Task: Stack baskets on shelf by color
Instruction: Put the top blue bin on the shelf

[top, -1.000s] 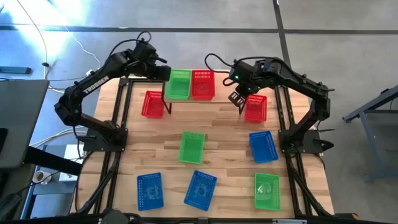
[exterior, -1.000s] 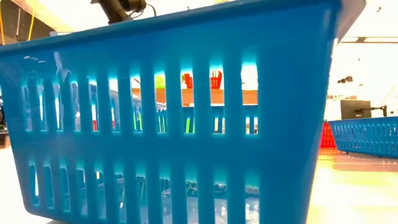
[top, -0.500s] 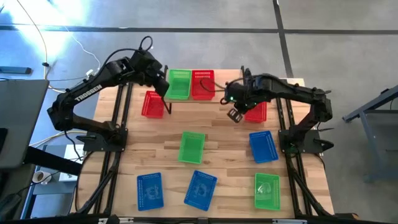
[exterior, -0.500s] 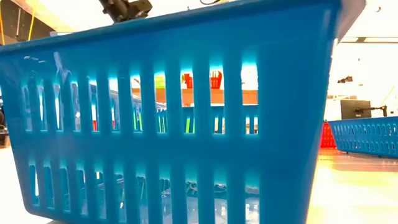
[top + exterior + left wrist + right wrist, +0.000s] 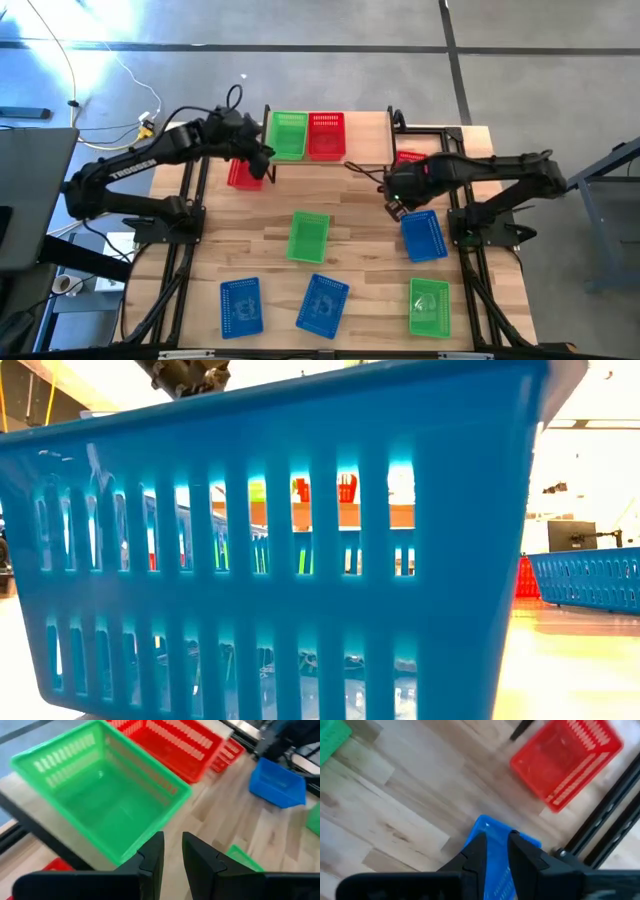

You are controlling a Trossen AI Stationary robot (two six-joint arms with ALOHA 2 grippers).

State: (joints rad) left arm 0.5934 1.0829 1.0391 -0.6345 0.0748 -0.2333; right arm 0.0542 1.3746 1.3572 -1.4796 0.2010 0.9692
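The shelf (image 5: 368, 135) stands at the table's far edge with a green basket (image 5: 288, 135) and a red basket (image 5: 326, 135) side by side on it. My left gripper (image 5: 262, 158) hovers in front of the shelf's left end, next to a red basket (image 5: 240, 175) on the table. It is open by a narrow gap and holds nothing (image 5: 172, 852). My right gripper (image 5: 393, 205) points down over the far end of a blue basket (image 5: 485, 827), also narrowly open with nothing between its fingers. Another red basket (image 5: 565, 762) rests on the table beyond it.
More baskets sit on the table: green in the middle (image 5: 308, 237), blue (image 5: 240, 305) and blue (image 5: 323, 303) near the front edge, green (image 5: 429, 306) at the front right. A blue basket (image 5: 280, 540) fills the low view. Black frame rails (image 5: 452, 190) run along both sides.
Both arms have drawn back from the shelf toward the table's near edge. My left gripper has left the green basket and moved level to a place beside the red basket on the table. My right gripper has come down from the right red basket to the blue one. No basket has moved.
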